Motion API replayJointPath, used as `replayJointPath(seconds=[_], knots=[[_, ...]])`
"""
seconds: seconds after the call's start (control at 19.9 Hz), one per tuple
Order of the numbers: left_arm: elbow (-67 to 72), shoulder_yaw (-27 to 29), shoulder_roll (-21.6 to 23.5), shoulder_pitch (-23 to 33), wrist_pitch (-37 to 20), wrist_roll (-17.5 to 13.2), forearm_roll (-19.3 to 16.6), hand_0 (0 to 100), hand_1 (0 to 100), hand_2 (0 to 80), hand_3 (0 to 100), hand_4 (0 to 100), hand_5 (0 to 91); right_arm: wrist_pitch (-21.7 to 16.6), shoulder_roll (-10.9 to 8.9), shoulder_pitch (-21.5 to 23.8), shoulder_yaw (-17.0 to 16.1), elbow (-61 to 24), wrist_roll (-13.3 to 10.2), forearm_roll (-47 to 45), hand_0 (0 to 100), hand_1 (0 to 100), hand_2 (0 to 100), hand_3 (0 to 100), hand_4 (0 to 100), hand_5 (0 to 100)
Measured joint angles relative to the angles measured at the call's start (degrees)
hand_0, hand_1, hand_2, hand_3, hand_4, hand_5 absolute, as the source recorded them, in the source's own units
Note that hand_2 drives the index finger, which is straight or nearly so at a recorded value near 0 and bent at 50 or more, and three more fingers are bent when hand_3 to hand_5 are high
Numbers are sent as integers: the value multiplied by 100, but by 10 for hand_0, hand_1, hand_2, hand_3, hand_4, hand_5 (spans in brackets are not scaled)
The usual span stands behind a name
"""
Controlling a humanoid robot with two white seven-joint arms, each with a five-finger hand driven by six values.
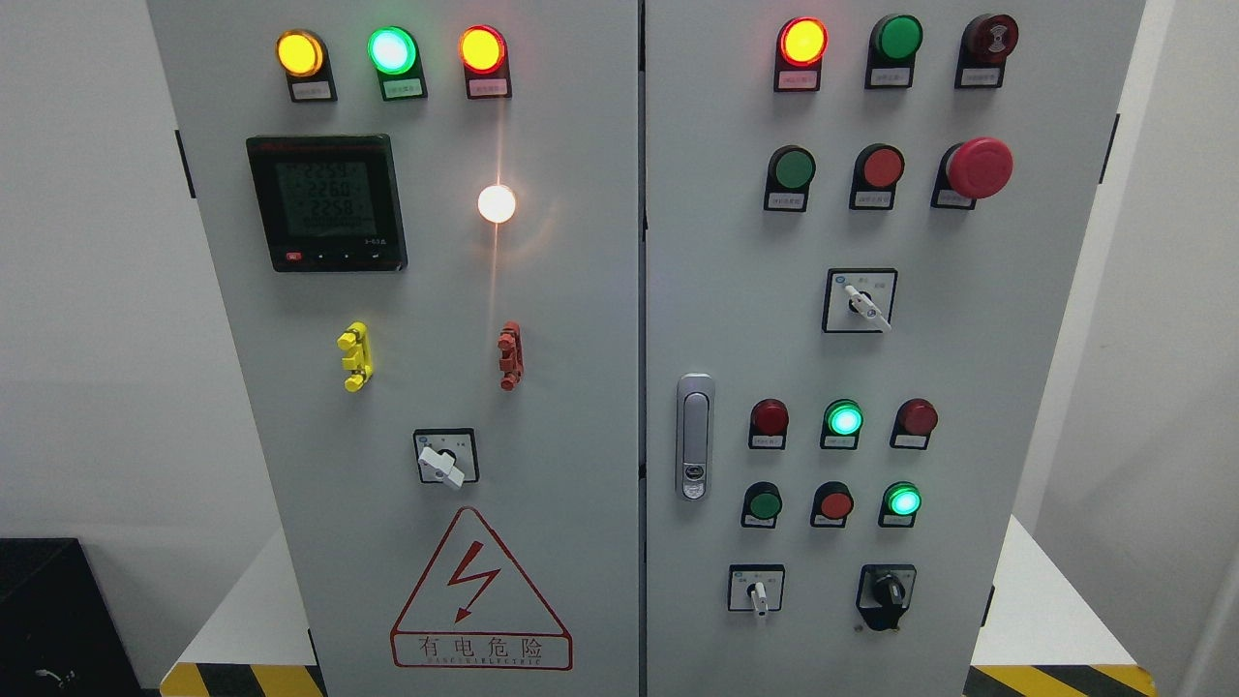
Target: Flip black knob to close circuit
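Observation:
The black knob [885, 597] sits at the lower right of the grey cabinet's right door [1016, 407], on a square grey plate. Its handle hangs down, pointing toward the lower left. A small white-handled selector switch [757, 591] is to its left. Neither of my hands nor arms shows in the head view.
The cabinet front carries lit lamps, push buttons, a red mushroom stop button [979, 167], a white rotary switch [864, 305], a door handle [694, 436], a meter [325, 201] and another white switch [444, 465]. A black box [48, 620] stands at the lower left. Yellow-black tape [1060, 680] marks the floor.

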State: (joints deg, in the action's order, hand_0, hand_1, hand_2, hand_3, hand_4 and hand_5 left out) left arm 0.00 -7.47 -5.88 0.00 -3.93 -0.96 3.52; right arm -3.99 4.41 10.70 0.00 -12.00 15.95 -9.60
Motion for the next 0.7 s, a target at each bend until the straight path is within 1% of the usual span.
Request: replayJointPath(seconds=[0.05,0.1,0.15,0.2,0.35,0.4,0.45,0.55,0.6,0.7], knots=[[0,0,0,0,0,0,0,120,556,0,0,0,0,-30,0,-1,0,2,9,58,0,199,299,403,354,182],[0,0,0,0,0,0,0,120,556,0,0,0,0,-82,0,-3,0,3,18,128,0,197,360,487,421,264],[0,0,0,0,0,0,0,120,556,0,0,0,0,-136,0,-11,0,7,1,207,0,193,400,553,479,323],[0,0,0,0,0,0,0,120,556,0,0,0,0,-195,0,-29,0,10,-68,316,0,189,453,615,536,395],[0,0,0,0,0,0,0,120,556,0,0,0,0,-382,1,-126,0,16,-483,591,0,170,596,748,685,610],[0,0,0,0,0,0,0,120,556,0,0,0,0,-450,2,-171,0,19,-606,690,0,154,677,829,736,713],[0,0,0,0,0,0,0,120,556,0,0,0,0,-502,3,-226,0,25,-787,827,0,147,723,876,760,765],[0,0,0,0,0,0,0,120,556,0,0,0,0,-565,2,-352,37,52,-1165,1091,0,134,809,950,812,855],[0,0,0,0,0,0,0,120,556,0,0,0,0,-594,1,-418,65,67,-1363,1244,0,129,833,971,830,882],[0,0,0,0,0,0,0,120,556,0,0,0,0,-625,-6,-517,128,73,-1721,1635,0,121,853,987,845,903]])
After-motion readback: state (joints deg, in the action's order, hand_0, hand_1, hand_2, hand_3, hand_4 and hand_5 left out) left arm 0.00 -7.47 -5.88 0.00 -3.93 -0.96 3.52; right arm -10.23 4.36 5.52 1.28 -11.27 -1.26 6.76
